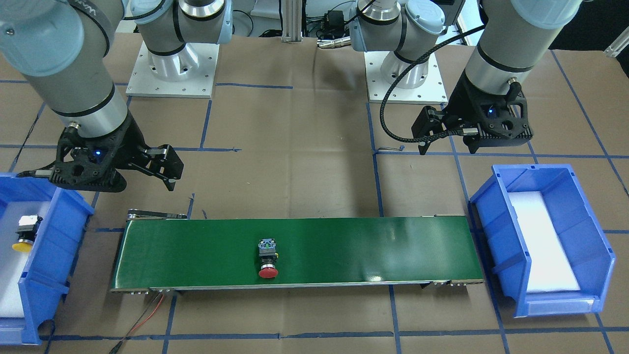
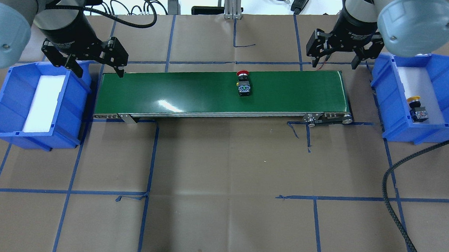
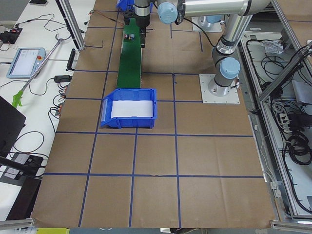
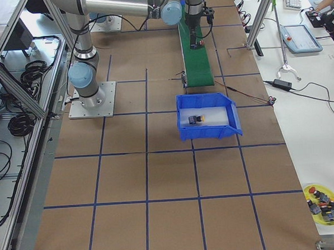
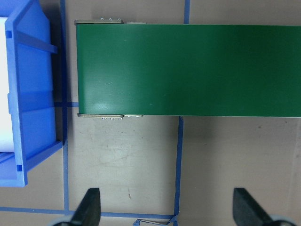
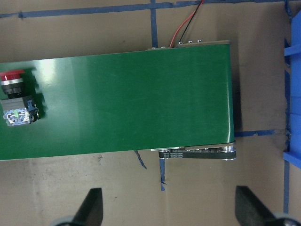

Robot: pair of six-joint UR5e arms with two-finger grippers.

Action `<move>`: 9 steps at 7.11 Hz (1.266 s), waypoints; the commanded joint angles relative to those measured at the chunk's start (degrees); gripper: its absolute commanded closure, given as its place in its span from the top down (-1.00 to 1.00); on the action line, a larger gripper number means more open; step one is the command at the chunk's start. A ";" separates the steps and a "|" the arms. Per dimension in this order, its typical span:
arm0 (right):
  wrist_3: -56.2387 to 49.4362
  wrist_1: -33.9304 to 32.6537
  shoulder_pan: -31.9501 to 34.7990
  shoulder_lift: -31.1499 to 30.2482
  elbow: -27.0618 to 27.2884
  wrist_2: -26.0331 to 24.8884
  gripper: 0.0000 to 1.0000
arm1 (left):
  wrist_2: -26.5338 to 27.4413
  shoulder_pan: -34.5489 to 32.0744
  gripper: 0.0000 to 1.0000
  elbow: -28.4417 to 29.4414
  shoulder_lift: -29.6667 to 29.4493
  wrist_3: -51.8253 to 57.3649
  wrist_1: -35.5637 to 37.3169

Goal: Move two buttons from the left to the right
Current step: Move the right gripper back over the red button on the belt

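The red-capped button (image 2: 243, 83) lies on its side near the middle of the green conveyor belt (image 2: 180, 93), cap toward the belt's far edge; the yellow-capped button (image 2: 417, 109) rests on the white liner inside the right blue bin (image 2: 442, 72); the right gripper (image 2: 335, 62) hangs over the belt's right end, fingers spread and grasping nothing; the left gripper (image 2: 100, 68) hangs at the belt's left end beside the left blue bin (image 2: 15, 76), fingers likewise spread.

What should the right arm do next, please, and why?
Probably move the right gripper over the red button and lower its open fingers around it: it lies midway on the conveyor, while the yellow button already sits in the right bin.
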 commanded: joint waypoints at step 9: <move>7.40 -16.99 3.15 11.30 3.39 8.82 0.99 | -0.06 0.00 1.00 0.00 0.11 -0.04 0.00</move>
